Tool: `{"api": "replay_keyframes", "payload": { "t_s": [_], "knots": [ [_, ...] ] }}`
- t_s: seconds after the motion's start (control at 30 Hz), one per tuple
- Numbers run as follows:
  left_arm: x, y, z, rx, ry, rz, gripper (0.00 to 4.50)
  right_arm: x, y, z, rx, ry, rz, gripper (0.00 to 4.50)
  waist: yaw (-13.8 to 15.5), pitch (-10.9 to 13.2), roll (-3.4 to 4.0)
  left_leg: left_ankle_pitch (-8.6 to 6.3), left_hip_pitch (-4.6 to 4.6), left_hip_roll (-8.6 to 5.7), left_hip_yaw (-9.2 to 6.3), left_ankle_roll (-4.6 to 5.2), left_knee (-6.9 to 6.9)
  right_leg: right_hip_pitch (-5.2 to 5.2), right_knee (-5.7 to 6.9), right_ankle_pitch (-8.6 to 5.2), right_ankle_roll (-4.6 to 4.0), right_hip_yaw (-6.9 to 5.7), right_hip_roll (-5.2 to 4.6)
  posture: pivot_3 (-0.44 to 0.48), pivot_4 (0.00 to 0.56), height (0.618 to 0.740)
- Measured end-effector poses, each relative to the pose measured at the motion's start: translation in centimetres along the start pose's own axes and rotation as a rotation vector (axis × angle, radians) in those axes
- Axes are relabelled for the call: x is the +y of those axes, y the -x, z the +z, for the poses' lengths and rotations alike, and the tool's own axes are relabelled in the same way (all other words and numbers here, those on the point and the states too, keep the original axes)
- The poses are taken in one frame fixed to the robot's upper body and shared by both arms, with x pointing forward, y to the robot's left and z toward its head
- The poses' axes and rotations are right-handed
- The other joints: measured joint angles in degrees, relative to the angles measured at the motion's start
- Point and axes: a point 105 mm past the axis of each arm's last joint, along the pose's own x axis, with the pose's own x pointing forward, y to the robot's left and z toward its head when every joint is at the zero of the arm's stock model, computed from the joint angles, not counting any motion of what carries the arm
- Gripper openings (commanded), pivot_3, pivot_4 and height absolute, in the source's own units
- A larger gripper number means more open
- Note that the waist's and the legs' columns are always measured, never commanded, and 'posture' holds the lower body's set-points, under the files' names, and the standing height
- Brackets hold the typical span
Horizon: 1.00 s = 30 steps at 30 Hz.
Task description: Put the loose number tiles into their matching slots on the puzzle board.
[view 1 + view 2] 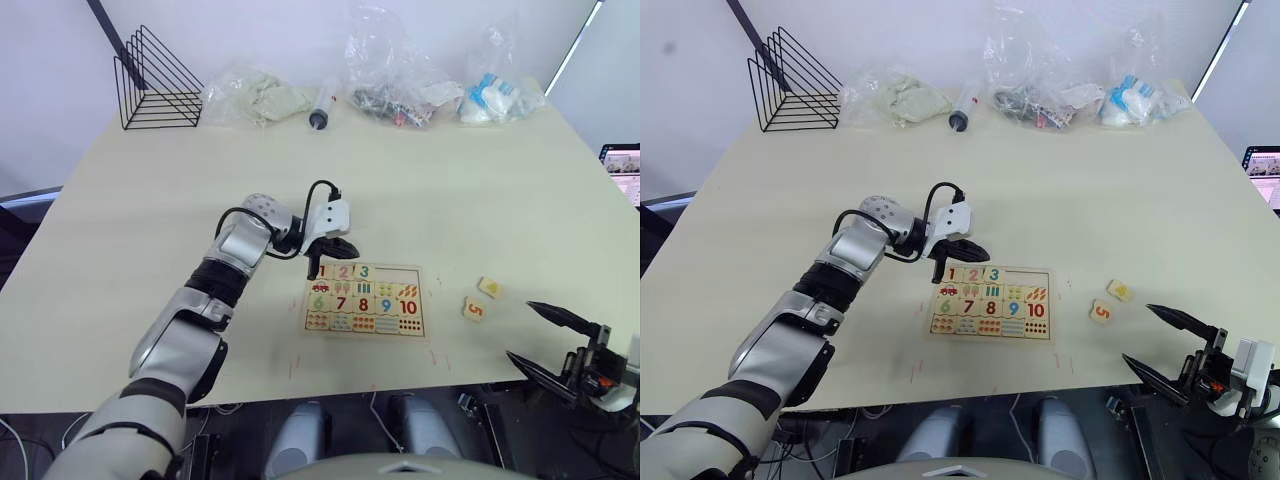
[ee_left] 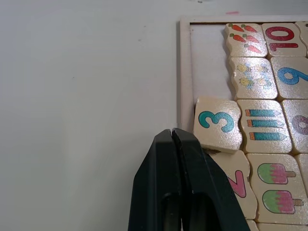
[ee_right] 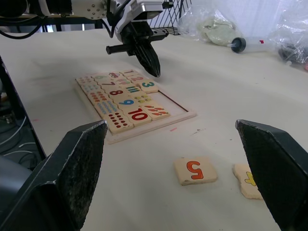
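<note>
Many tiles fill puzzle board (image 1: 432, 305) slots; left gripper (image 2: 174, 137) closed, empty; right gripper (image 3: 180, 139) wide apart

One pale-wood rectangular puzzle board (image 1: 365, 300); two loose square wooden tiles (image 1: 474, 308) (image 1: 490, 288); three clear plastic bags (image 1: 255, 97); one black wire rack (image 1: 155, 82).

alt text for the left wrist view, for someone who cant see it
The left gripper, fingers shut together, hovers at the edge of the puzzle board beside the 3 tile, which sits slightly crooked in the top row. Beyond the 3, two slots lie bare; picture tiles and the 9 and 10 line the neighbouring rows.
</note>
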Motion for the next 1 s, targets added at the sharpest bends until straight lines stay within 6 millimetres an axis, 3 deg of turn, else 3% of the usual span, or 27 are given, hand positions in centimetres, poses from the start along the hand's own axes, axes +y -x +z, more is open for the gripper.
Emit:
{"api": "replay_keyframes", "payload": {
  "t_s": [1.0],
  "knots": [
    [-0.58, -0.35, -0.38, 0.019, -0.012, -0.029, 0.06, 0.22, -0.01, 0.15, 0.001, 0.004, 0.005, 4.50, 0.0, 0.0, 0.00, 0.00, 0.00, 0.00, -0.01, 0.00, 0.00, 0.00, 0.00, 0.00, 0.00, 0.00, 0.00, 0.000, 0.150, 0.740]
  ]
}}
